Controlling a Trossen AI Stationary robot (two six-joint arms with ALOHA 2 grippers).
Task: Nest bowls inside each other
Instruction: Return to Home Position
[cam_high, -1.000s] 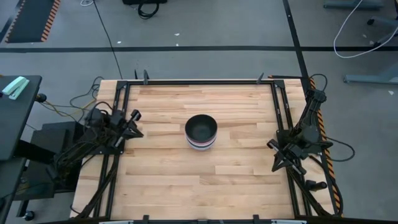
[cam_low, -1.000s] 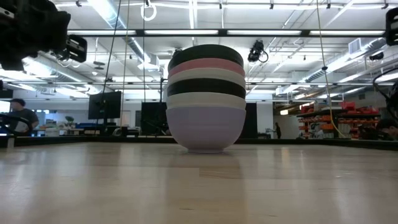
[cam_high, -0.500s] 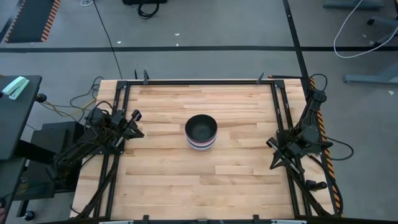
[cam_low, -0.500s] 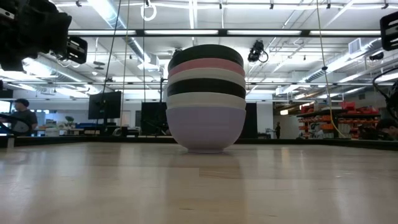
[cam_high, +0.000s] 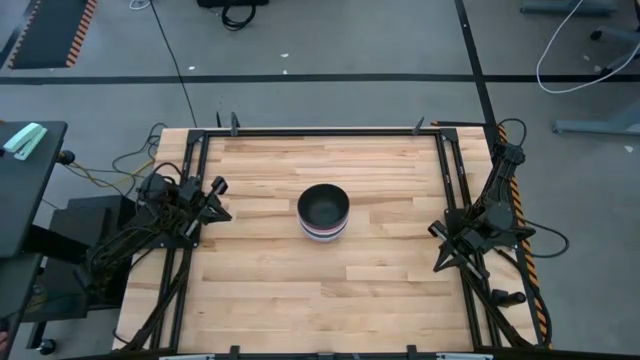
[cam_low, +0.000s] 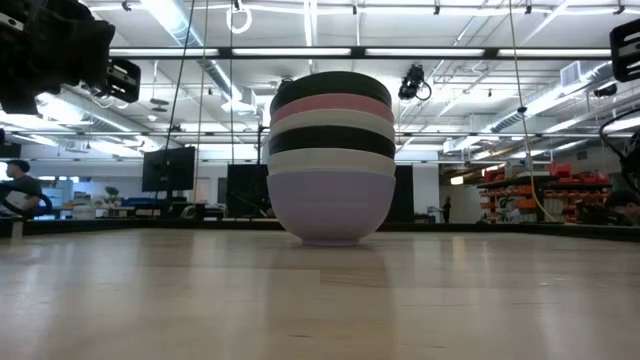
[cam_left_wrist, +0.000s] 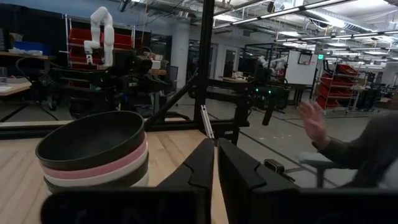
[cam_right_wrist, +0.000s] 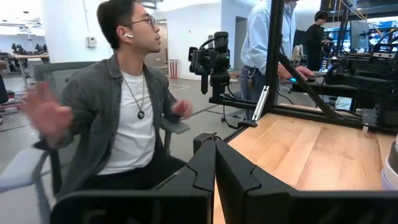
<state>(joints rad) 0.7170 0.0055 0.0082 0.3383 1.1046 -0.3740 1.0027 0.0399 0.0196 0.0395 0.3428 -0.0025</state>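
The bowls stand as one nested stack at the table's middle (cam_high: 323, 212). From the bottom up the low view (cam_low: 331, 155) shows lavender-blue, white, black, white, pink and black; the lavender-blue bowl's foot rests on the wood. My left gripper (cam_high: 217, 198) waits shut at the table's left edge, well left of the stack; its wrist view (cam_left_wrist: 216, 163) shows the stack's black and pink rims (cam_left_wrist: 93, 152). My right gripper (cam_high: 441, 248) is shut at the right edge, clear of the stack; its fingers (cam_right_wrist: 215, 163) meet in the right wrist view.
Black frame rails run along the table's left, right and far edges (cam_high: 320, 130). Bare wood surrounds the stack on all sides (cam_high: 330, 290). A seated person (cam_right_wrist: 127, 106) waves hands beyond the table; another stands behind (cam_right_wrist: 264, 43). A hand and sleeve (cam_left_wrist: 336, 137) show in the left wrist view.
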